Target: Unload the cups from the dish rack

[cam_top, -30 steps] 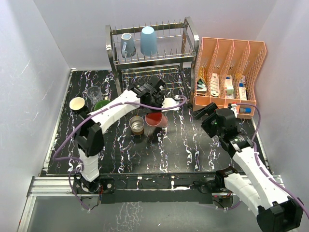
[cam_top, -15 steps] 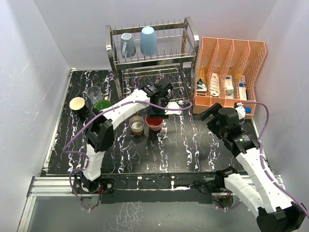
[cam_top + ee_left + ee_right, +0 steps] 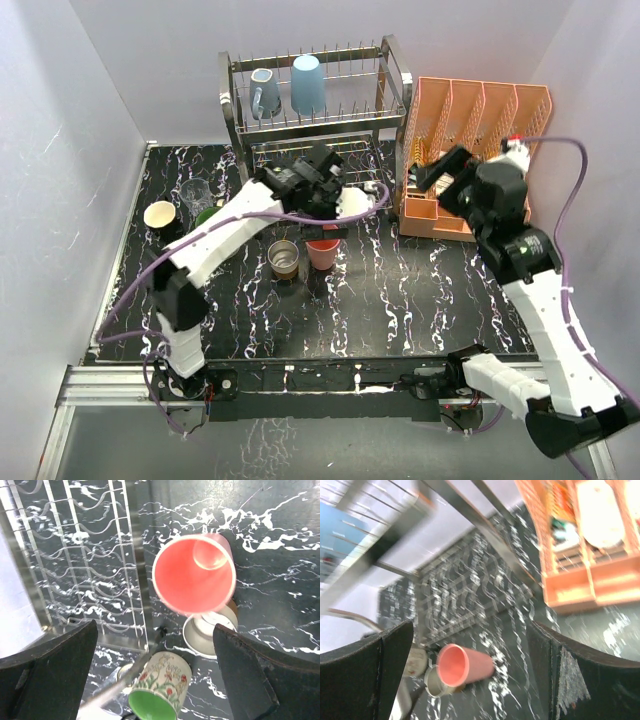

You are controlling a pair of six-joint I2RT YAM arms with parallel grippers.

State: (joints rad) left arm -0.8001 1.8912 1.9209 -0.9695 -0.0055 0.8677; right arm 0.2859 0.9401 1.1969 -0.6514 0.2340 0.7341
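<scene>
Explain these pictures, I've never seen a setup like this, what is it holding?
Two robot arms are bolted to a table. One picture looks down from above; the others come from a camera on each wrist. The left gripper hangs open over a pink cup standing on the table beside a metal cup; a green mug, cream cup and clear glass stand farther left. The right gripper is open near the orange organizer. Neither holds anything. A blue mug and tumbler sit in the dish rack.
</scene>
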